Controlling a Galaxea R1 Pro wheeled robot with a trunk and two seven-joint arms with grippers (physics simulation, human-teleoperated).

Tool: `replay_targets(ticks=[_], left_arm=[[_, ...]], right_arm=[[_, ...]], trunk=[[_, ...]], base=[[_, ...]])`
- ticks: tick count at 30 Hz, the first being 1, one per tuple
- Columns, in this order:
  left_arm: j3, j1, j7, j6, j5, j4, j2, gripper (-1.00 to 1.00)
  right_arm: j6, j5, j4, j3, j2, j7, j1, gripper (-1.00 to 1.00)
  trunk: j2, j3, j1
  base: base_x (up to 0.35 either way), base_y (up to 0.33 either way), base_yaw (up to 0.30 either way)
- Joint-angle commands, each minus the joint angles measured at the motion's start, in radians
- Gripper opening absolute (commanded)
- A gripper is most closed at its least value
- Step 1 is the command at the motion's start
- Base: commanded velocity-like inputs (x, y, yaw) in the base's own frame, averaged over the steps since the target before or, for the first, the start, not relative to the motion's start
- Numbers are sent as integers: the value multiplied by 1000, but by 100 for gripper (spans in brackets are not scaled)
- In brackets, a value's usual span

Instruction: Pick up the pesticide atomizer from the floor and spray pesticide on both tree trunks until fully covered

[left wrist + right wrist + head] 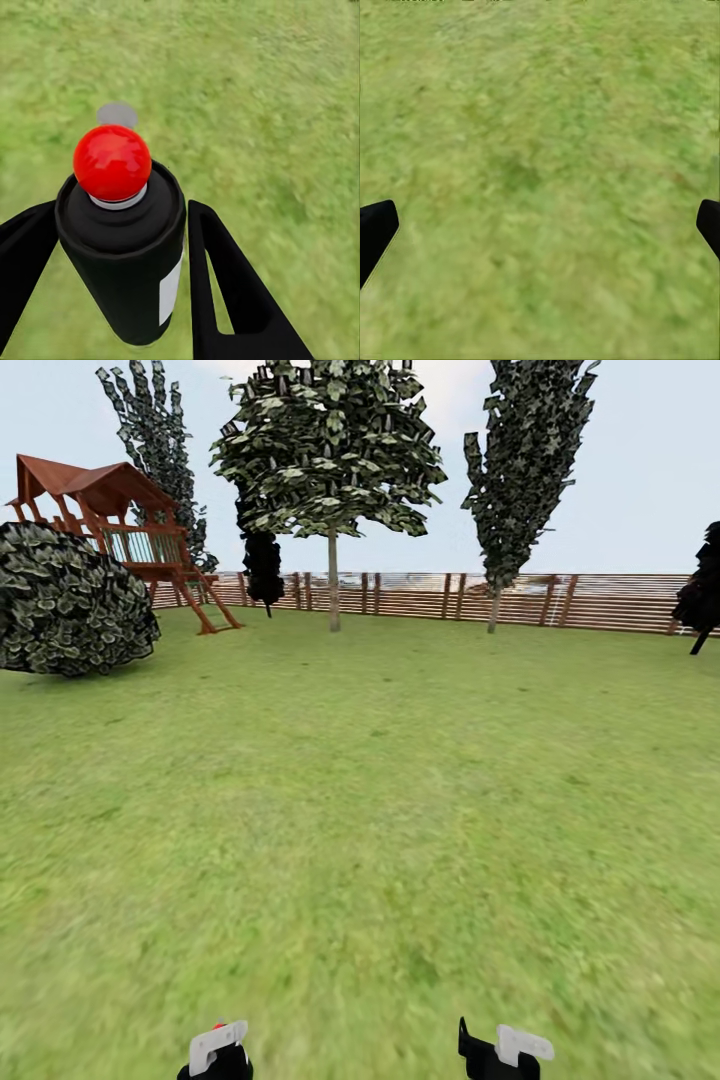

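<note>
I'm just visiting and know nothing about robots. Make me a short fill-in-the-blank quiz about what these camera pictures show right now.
1. The left gripper is shut on a black can topped with a round ____ knob.
2. The right gripper is open, with only ____ seen between its fingers.
3. Beyond the lawn, a brown slatted ____ runs behind the tree.
4. The wooden playhouse stands on the ____ side of the head view.

Missing words: red; grass; fence; left
</note>
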Motion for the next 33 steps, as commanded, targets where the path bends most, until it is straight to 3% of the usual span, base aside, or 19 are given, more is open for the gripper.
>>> replay_targets(ticks=[1, 33], left_arm=[[-9, -1, 10, -5, 3, -1, 1, -100], [-8, -1, 10, -5, 3, 0, 1, -100]], right_arm=[[-6, -10, 0, 8, -1, -6, -1, 100], [-6, -10, 0, 8, -1, -6, -1, 100]], trunk=[[-2, -2, 1], [-2, -2, 1]], base=[[339, 97, 12], [339, 96, 1]])
